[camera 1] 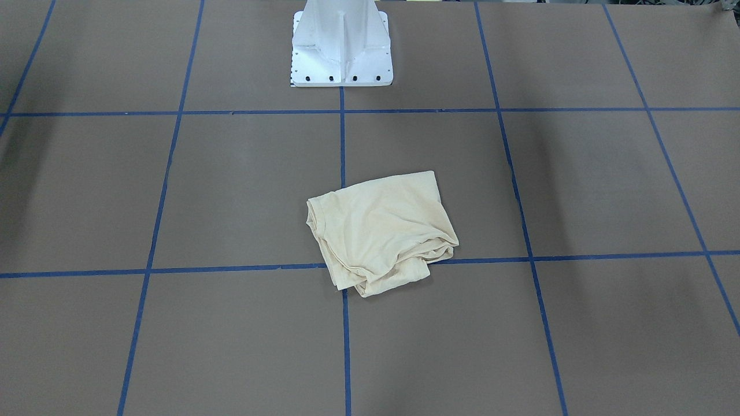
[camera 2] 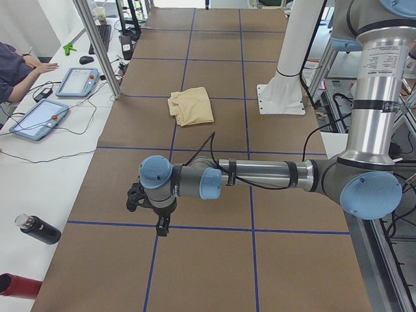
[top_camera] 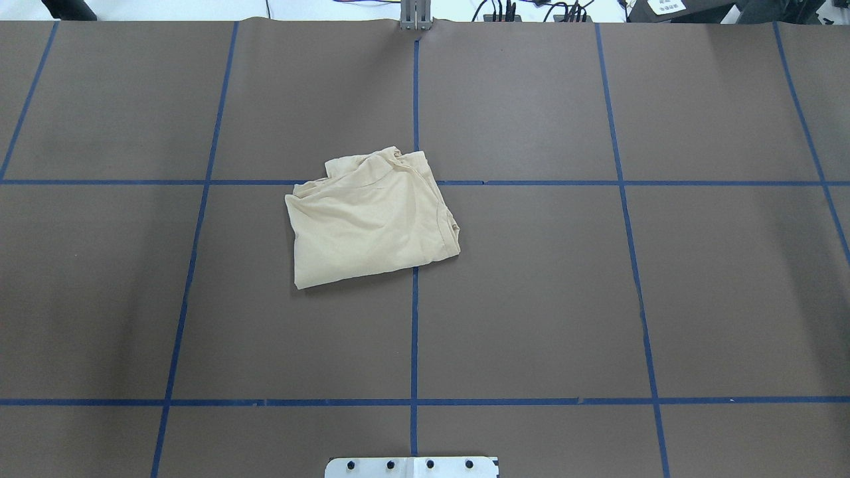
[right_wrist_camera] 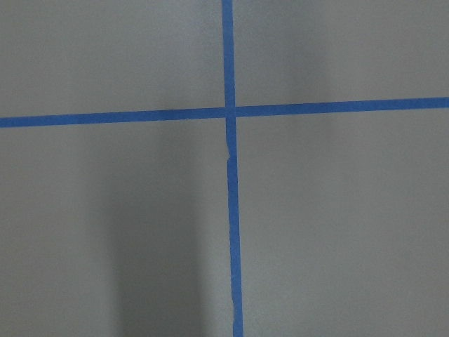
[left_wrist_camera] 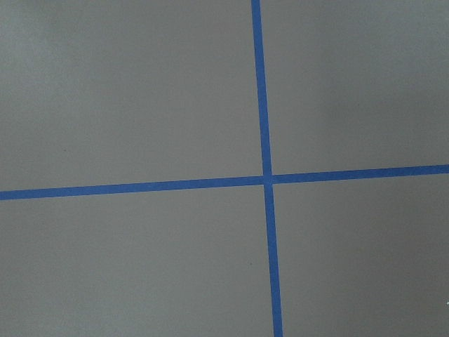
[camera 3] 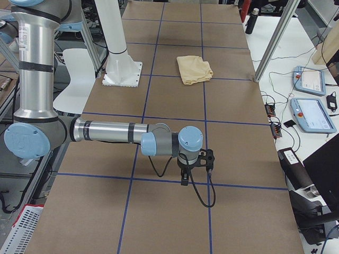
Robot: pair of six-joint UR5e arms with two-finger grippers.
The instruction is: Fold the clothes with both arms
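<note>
The pale cream-yellow shirt (camera 1: 381, 231) lies folded into a small, rumpled bundle near the table's middle; it also shows in the overhead view (top_camera: 372, 222) and both side views (camera 2: 190, 107) (camera 3: 194, 69). Its print is hidden. My left gripper (camera 2: 160, 226) shows only in the exterior left view, pointing down over a tape crossing far from the shirt. My right gripper (camera 3: 185, 180) shows only in the exterior right view, likewise far from the shirt. I cannot tell whether either is open or shut. Both wrist views show only bare table.
The brown table (top_camera: 531, 299) is marked with a grid of blue tape lines (top_camera: 414, 332). The white pedestal base (camera 1: 341, 52) stands at the robot's edge. An operator's desk with tablets (camera 2: 39, 120) and bottles (camera 2: 36, 229) lies beyond the far table edge.
</note>
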